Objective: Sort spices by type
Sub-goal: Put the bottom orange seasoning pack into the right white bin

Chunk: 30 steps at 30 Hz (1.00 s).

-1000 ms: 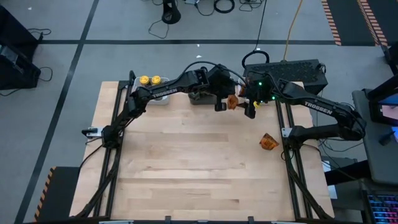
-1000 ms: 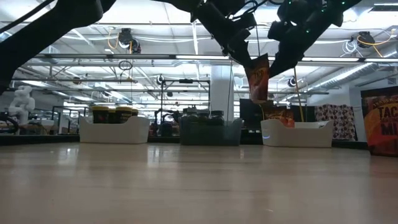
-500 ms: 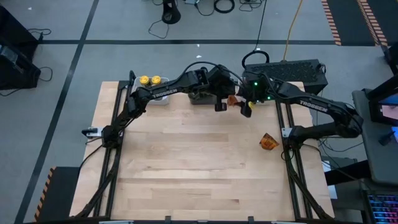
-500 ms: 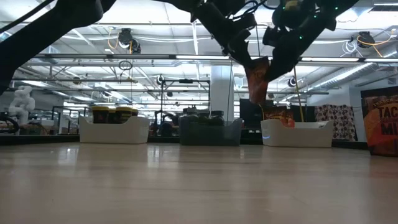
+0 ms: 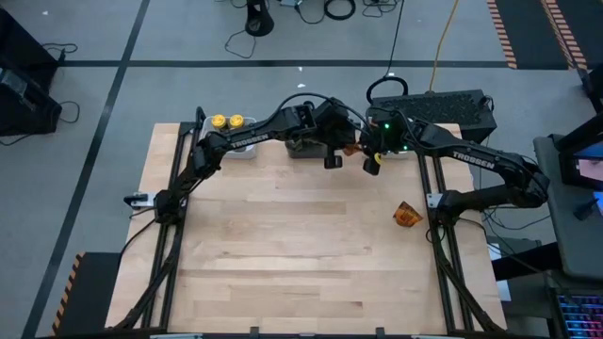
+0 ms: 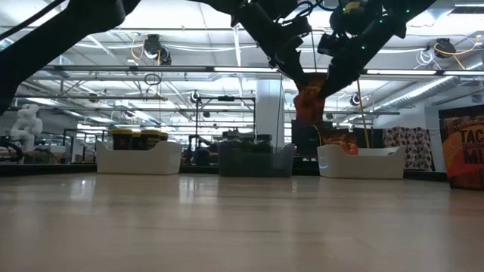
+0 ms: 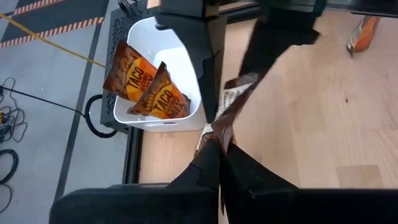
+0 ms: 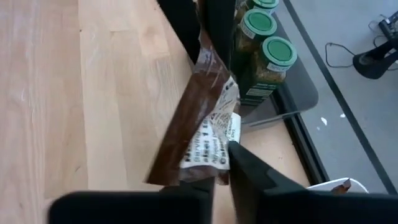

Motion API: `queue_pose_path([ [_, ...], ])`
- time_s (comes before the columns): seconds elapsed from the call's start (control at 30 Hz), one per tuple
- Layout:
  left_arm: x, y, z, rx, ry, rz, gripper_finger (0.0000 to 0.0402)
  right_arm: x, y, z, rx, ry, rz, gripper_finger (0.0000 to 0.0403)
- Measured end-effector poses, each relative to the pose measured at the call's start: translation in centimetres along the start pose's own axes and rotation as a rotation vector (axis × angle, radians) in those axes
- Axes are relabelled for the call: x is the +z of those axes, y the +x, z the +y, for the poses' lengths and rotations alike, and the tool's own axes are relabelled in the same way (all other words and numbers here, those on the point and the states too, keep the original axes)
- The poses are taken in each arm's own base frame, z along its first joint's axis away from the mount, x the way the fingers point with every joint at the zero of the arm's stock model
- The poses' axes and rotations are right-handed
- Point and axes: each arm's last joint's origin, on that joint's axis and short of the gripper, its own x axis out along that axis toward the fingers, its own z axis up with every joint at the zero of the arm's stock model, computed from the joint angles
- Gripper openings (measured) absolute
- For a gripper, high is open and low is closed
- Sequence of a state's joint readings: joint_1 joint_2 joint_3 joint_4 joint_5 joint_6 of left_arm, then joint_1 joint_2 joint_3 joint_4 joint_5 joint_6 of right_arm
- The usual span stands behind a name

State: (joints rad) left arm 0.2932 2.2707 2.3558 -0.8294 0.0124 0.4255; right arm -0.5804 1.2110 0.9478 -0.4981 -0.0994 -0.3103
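**Fig.: Both grippers pinching one spice packet above the table's far edge**

High view. "TROSSEN" reads in white on both dark arms. Left gripper (image 5: pixel 333 158) and right gripper (image 5: pixel 371 162) meet over the far-middle of the light wooden table (image 5: pixel 283 254), w/ a small orange-brown crinkly packet (image 5: pixel 351 150) between them, only partly seen. A second orange-brown packet (image 5: pixel 407 215) lies on the wood near the right edge, well apart from both grippers. Two dark jars w/ yellow lids (image 5: pixel 227 121) sit at the far left.

Low view. The held packet (image 6: pixel 308 100) hangs clear of the tabletop, gripped from both sides at its upper part. Behind it, along the far edge: white rectangular bin (image 6: pixel 139 157) w/ the yellow-lidded jars, dark grey rectangular bin (image 6: pixel 255 160), second white bin (image 6: pixel 361 162) w/ orange packets. At the picture's right edge, the packet lying on the table shows "TAC…" in large letters.

Left wrist view. Left gripper (image 7: pixel 219 146) fingers are pressed tight together on the brown packet's (image 7: pixel 229 115) edge; its small print is unreadable. Nearby the white bin (image 7: pixel 186 68) holds two orange packets marked "TACO" (image 7: pixel 144 84).

Right wrist view. Right gripper (image 8: pixel 221 163) fingers stand narrow, clamped on the packet's (image 8: pixel 202 134) near end; white label w/ black text, too small to read. Just beyond, dark jars w/ green lids (image 8: pixel 267 53) stand in the dark grey bin (image 8: pixel 292 102).
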Motion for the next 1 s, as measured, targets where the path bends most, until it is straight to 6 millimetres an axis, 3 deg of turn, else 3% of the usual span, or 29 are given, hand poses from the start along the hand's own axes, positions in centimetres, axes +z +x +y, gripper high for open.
queue_pose_path([
  [0.1,0.0,0.0,0.0,-0.001,0.000,0.000,0.0006,0.0,0.0,0.0,0.002,-0.025,0.000,0.0007],
  [0.4,0.0,0.0,0.2,0.078,0.014,0.032,0.0024,-0.2,-0.7,0.1,0.003,-0.043,0.007,0.0001],
  [0.53,0.0,0.0,0.2,0.084,0.028,0.034,0.0076,-0.2,-1.2,0.2,0.002,-0.047,-0.004,0.0000],
  [0.77,0.0,0.0,0.1,0.085,0.029,0.035,0.0202,-0.4,-1.6,0.0,-0.004,-0.039,0.003,0.0000],
  [1.0,0.6,-3.1,0.7,0.100,0.028,0.019,0.0271,-1.3,-2.0,-1.8,-0.059,0.023,0.041,0.0000],
])
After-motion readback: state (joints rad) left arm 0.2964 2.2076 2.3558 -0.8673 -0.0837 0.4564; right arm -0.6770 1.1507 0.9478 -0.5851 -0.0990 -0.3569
